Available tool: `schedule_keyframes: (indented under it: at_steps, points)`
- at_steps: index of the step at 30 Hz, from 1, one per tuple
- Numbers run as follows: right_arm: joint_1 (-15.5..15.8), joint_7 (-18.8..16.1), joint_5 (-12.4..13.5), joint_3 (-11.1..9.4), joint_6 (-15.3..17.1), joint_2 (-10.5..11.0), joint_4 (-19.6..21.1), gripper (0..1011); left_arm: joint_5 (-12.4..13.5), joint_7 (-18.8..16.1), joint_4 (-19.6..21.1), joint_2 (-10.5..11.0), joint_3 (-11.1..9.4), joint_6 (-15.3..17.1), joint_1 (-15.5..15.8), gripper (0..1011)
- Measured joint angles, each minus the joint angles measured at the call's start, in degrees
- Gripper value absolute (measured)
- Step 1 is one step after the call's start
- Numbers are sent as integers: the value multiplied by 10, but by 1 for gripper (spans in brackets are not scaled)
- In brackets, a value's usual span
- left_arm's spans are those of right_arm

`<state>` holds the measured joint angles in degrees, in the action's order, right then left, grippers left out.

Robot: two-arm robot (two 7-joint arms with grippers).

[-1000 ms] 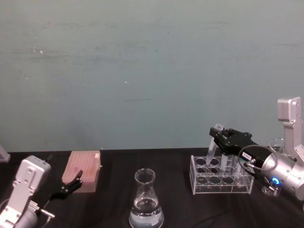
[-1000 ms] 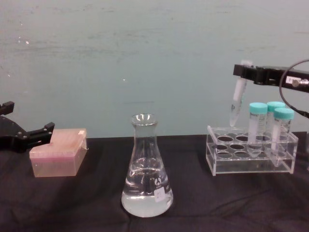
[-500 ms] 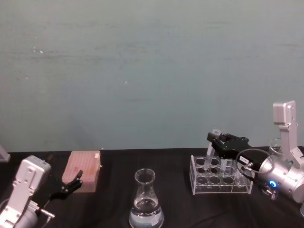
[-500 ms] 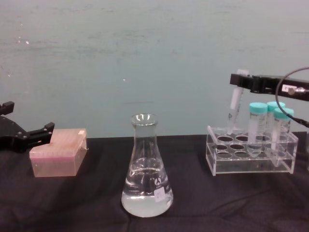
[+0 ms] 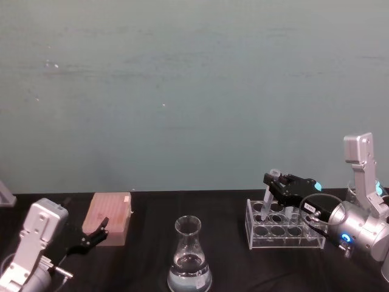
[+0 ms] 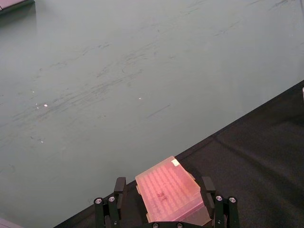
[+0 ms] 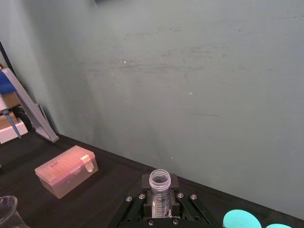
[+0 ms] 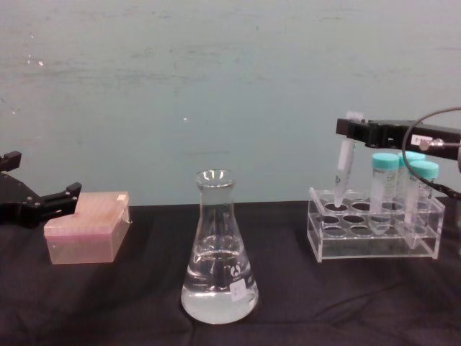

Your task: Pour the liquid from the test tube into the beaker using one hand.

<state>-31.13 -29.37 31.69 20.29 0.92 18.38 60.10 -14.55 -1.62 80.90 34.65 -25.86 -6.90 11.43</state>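
**Test tube brought back down to the rack**

While the test tube (image 8: 345,158) is held near its rim by the right hand (image 8: 351,130), closed on it, its pointed tip is seen just above, or just entering, a hole at the left end of the clear rack (image 8: 374,234). A second ago the tube hung higher and clear of the rack; it has since been lowered and shifted slightly toward the robot's left. In the right wrist view the open whitish rim (image 7: 160,179) is seen gripped between the two black fingers. Whether any liquid is left in the tube cannot be told.

The beaker (image 8: 219,252) stands well apart to the left of the rack on the dark worktop (image 8: 130,303), with clear liquid (image 8: 218,297) filling its wide base. It is judged that the pouring is already done and the tube is being returned, so only seating and release would remain.

Counted: one slim uncapped tube, three teal-capped tubes (image 8: 384,187) standing in the rack, one beaker, one rack, one pink box (image 8: 85,233). The left hand (image 8: 39,204) is parked open just beside the pink box, holding nothing.
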Motion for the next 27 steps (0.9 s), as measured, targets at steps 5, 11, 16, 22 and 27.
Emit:
schedule_keyframes:
  at_steps: [5, 11, 16, 22, 27]
  points:
    - [-3, 0, -7, 2, -5, -3, -9, 199, 0, 0, 0, 0, 0, 0, 0, 1000]
    - [-8, 1, -16, 3, -11, -8, -23, 199, 0, 0, 0, 0, 0, 0, 0, 1000]
    - [-11, 0, -21, 3, -14, -12, -32, 199, 0, 0, 0, 0, 0, 0, 0, 1000]
    - [-17, -2, -30, 4, -19, -17, -44, 199, 0, 0, 0, 0, 0, 0, 0, 1000]
    - [-19, -4, -34, 4, -20, -20, -48, 199, 0, 0, 0, 0, 0, 0, 0, 1000]
